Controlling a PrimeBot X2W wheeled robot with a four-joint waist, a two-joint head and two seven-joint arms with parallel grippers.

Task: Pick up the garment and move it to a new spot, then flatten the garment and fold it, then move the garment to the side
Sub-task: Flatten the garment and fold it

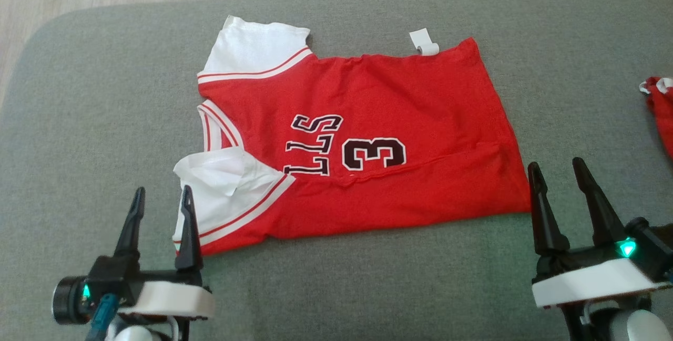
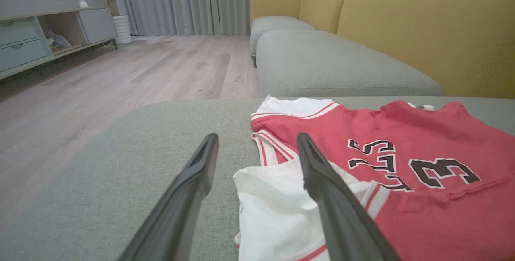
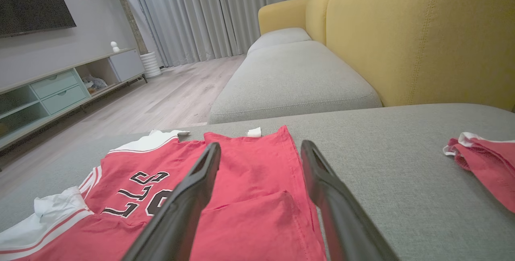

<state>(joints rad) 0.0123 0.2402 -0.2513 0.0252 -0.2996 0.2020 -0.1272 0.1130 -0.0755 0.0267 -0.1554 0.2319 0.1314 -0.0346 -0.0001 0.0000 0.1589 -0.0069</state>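
On the sofa [image 1: 368, 288], the soft, limp jersey [image 1: 399, 99] is spread between the left gripper [image 1: 163, 189] and right gripper [image 1: 556, 163], whose fingers are held wide open and empty; it would best be pinched at its near corners.

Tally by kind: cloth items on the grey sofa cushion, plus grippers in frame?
Red jersey shirt with white sleeves: 1
Crumpled red cloth with white trim: 1
Dark two-finger grippers, left gripper and right gripper, both open: 2
Total: 4

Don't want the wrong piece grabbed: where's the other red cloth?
At the head view's right edge, the other red cloth lies apart from the jersey, beyond the right gripper.
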